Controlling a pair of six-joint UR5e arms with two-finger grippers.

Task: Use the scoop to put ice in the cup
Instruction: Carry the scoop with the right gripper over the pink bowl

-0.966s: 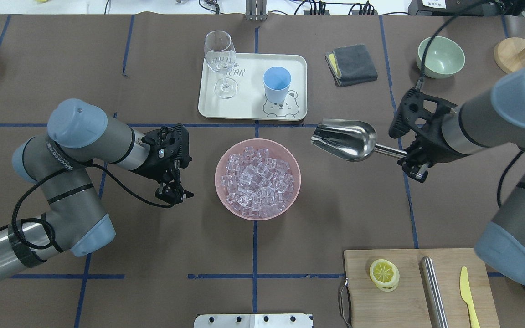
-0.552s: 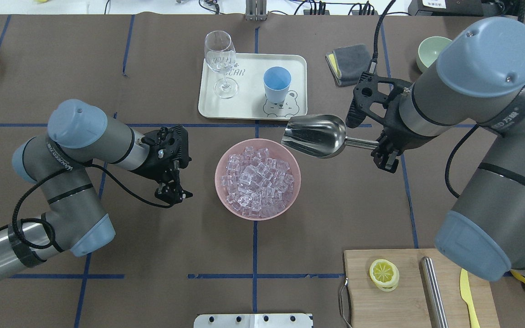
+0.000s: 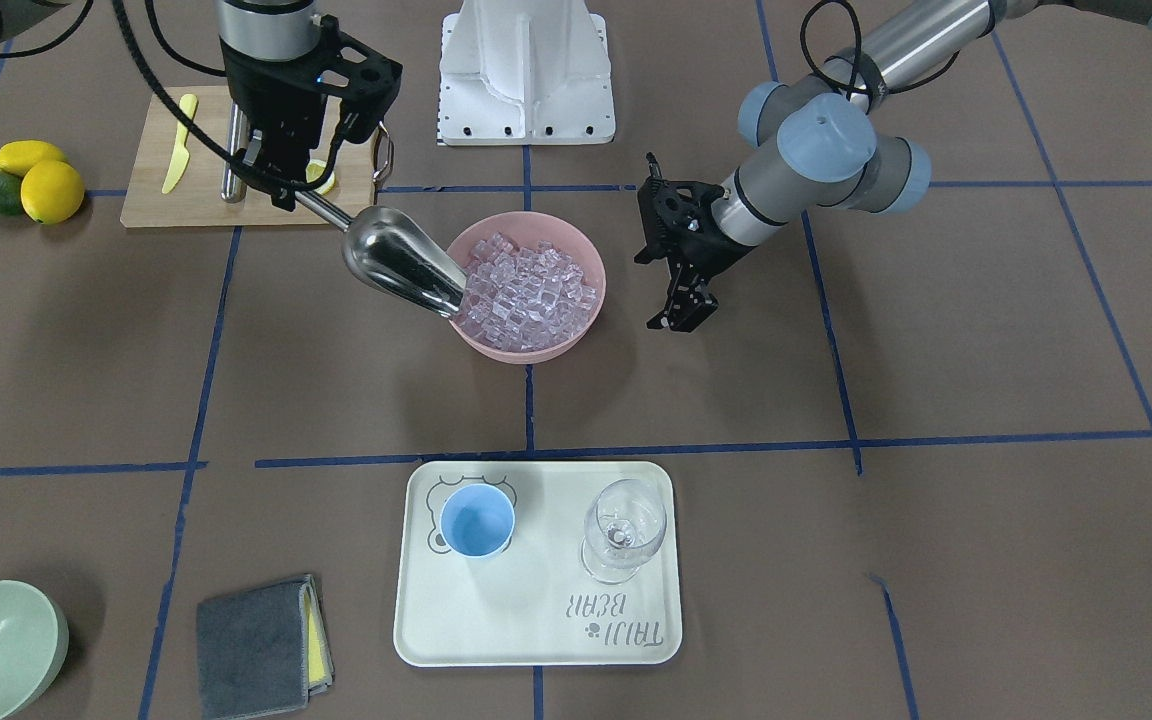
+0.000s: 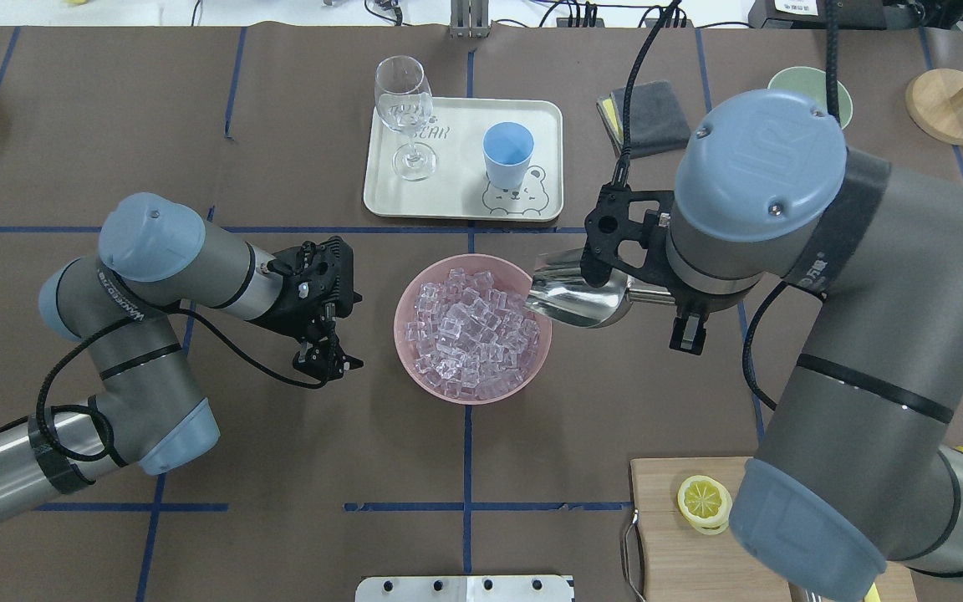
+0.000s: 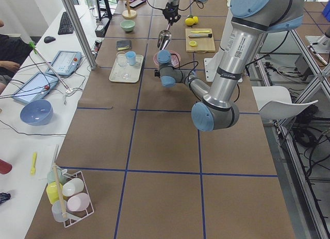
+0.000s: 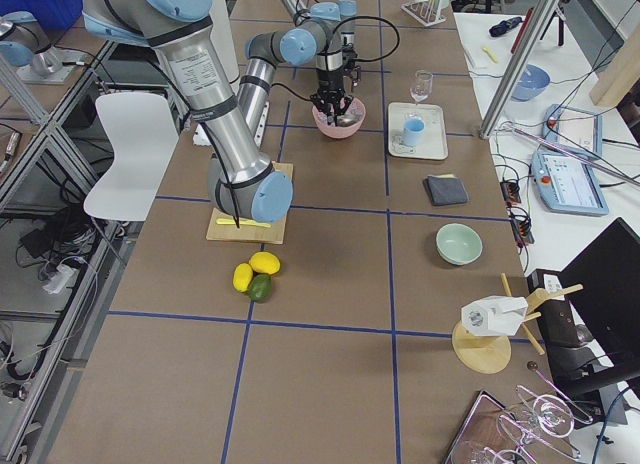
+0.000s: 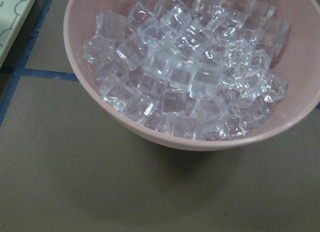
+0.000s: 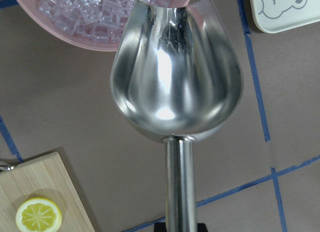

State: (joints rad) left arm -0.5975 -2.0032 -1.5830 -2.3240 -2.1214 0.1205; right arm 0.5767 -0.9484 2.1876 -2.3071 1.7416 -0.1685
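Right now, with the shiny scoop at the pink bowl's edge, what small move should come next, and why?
Probably push the scoop forward and down into the ice. Held by the right tool, it looks empty and tilted tip-down, with its lip at the pink bowl's rim, and the cup holds no ice yet.
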